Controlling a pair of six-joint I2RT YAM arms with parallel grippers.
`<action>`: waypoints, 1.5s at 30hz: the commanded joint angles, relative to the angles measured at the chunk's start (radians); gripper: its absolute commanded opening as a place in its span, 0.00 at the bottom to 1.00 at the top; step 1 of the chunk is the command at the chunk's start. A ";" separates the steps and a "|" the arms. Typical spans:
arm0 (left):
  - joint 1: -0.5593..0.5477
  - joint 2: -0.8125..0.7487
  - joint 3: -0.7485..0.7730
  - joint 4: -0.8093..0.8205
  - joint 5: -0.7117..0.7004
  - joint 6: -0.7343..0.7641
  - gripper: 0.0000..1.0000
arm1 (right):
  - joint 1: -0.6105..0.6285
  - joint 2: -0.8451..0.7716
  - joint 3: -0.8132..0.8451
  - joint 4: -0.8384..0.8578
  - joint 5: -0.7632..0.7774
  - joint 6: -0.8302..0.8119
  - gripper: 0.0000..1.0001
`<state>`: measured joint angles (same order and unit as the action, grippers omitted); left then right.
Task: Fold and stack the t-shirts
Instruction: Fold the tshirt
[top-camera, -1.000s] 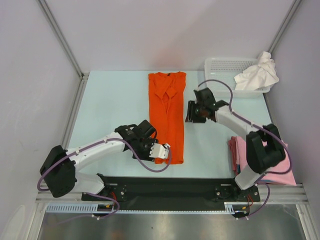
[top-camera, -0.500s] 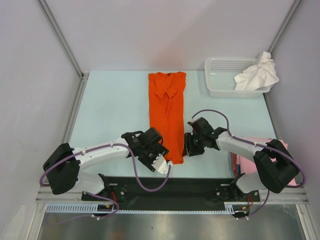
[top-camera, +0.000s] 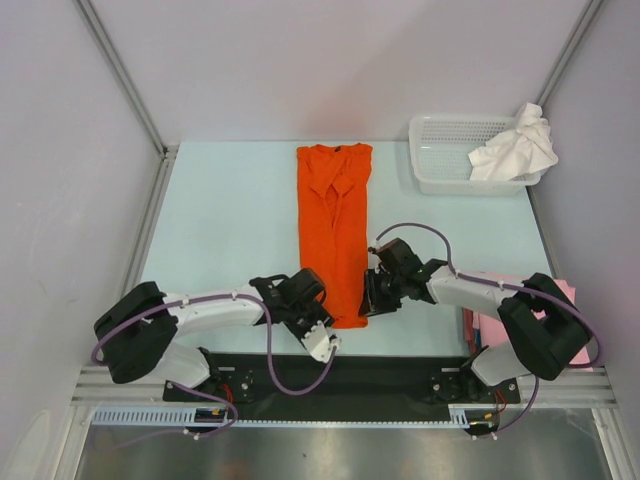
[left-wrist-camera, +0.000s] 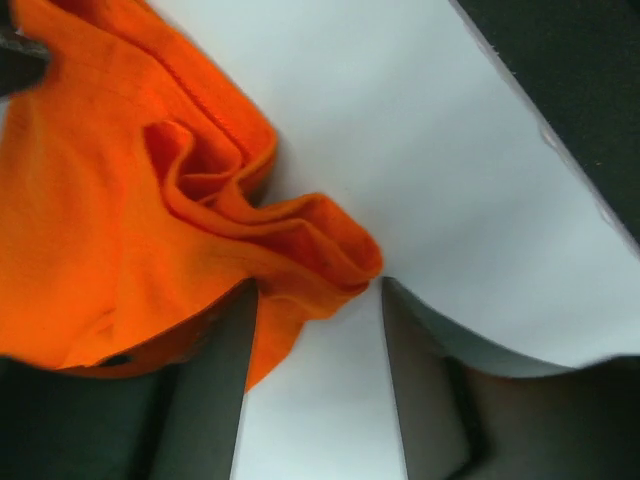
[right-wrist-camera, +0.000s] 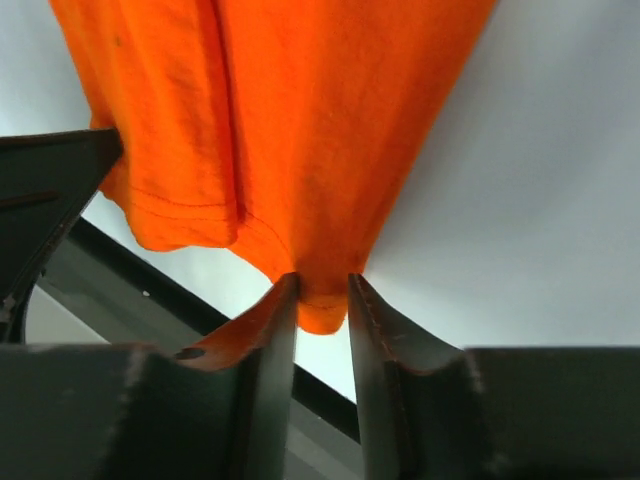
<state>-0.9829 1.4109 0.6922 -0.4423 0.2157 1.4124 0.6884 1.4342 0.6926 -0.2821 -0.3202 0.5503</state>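
The right tool (right-wrist-camera: 320, 285) is narrow and pinches one near hem corner of the orange t-shirt (top-camera: 335, 230). The left tool (left-wrist-camera: 318, 300) stands wide around the other, bunched corner. The shirt lies lengthwise on the tabletop (top-camera: 230, 210). I think the left should grip firmly before both lift evenly.

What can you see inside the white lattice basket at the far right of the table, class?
A crumpled white t-shirt fills the right end of the basket and spills over its rim. The left part shows only bare lattice. Anything beneath the shirt is covered.
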 joint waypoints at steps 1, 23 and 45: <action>-0.007 -0.009 -0.054 -0.001 0.047 0.042 0.49 | 0.007 0.038 -0.016 0.052 -0.046 0.008 0.30; -0.007 -0.167 -0.163 -0.055 -0.024 -0.082 0.01 | 0.000 -0.029 -0.061 -0.104 0.035 -0.056 0.00; 0.306 -0.054 0.269 -0.179 0.100 -0.359 0.00 | -0.167 0.027 0.330 -0.190 0.069 -0.141 0.00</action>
<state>-0.7265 1.2804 0.8719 -0.5934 0.2630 1.0966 0.5705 1.3830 0.9165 -0.4885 -0.2836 0.4717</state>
